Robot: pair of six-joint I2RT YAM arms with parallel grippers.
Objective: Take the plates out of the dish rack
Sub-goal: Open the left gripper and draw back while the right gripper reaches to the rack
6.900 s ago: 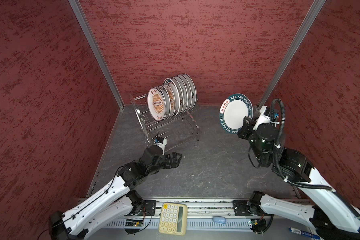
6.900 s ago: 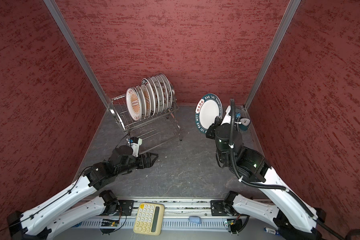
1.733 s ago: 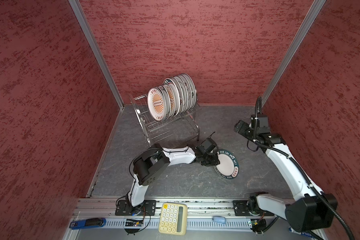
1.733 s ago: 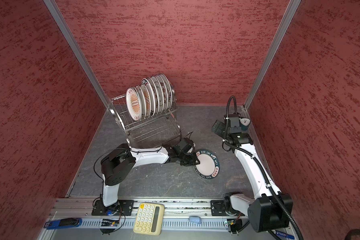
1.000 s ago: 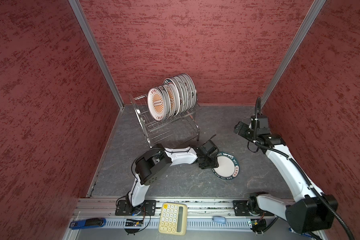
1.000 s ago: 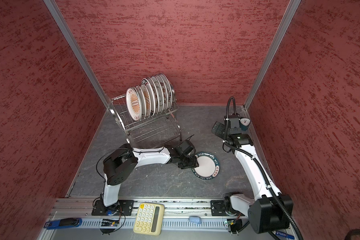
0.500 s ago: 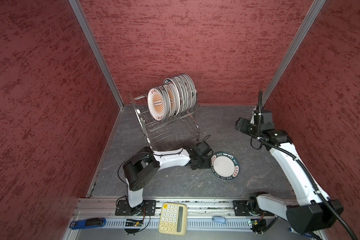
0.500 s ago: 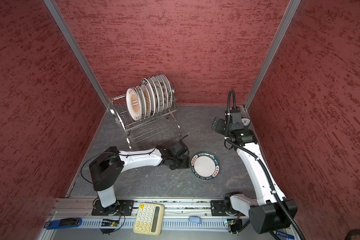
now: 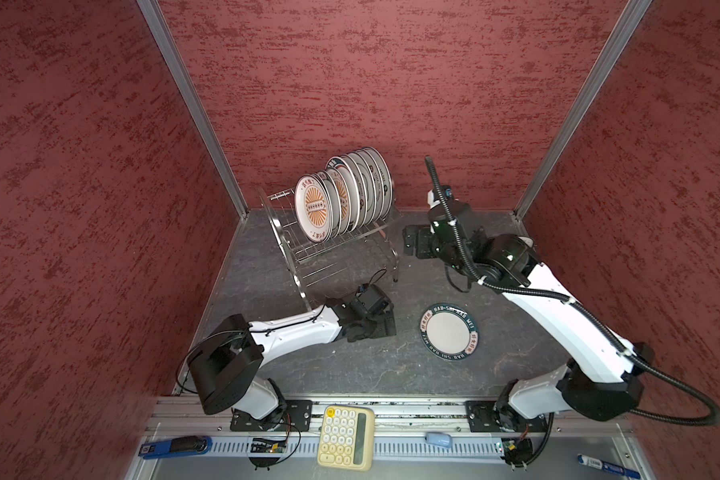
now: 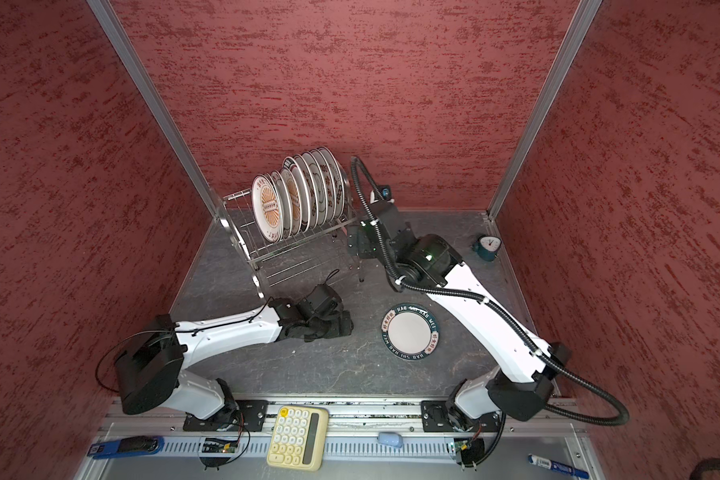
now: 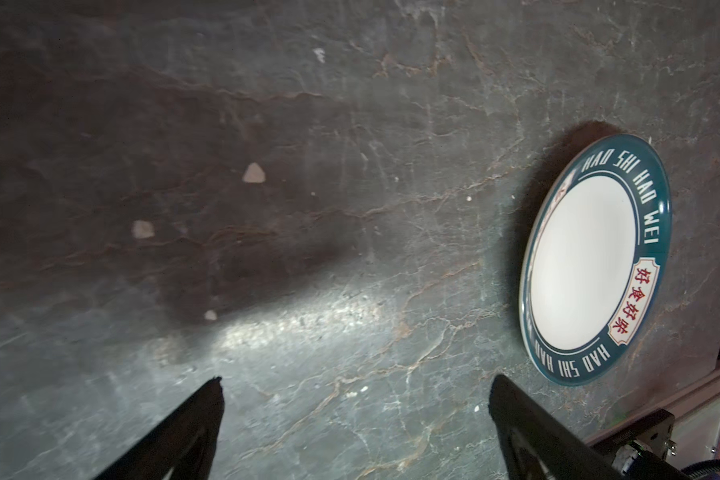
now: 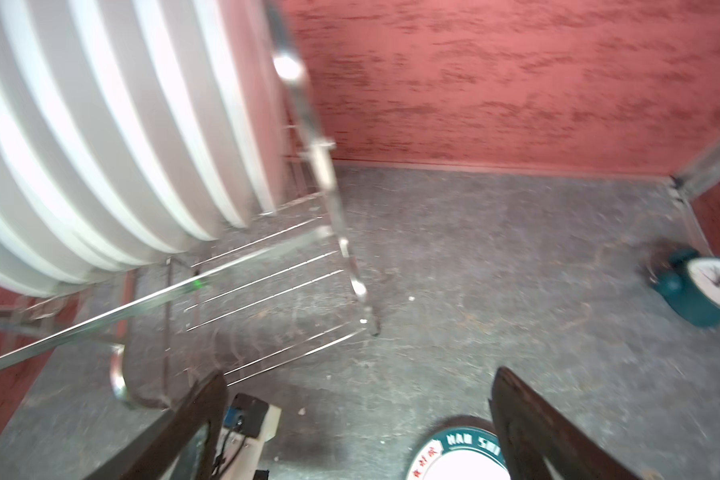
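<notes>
Back comes the left hand (image 9: 386, 325), pulled away from the teal-rimmed plate (image 9: 449, 331) it was touching a second ago, its jaws now spread wide with nothing between them. That plate lies flat on the worktop (image 9: 350, 365), right of centre in both top views, clear of both arms. Meanwhile the right hand (image 9: 412, 247) has swung over to the right end of the dish rack (image 9: 329, 249), jaws apart and empty, near the rearmost of the plates (image 9: 341, 199) standing there. Score so far: one plate out, a whole row still upright on the top shelf. Most of the job lies ahead, I'd say, and the right hand looks placed for the next pick.
</notes>
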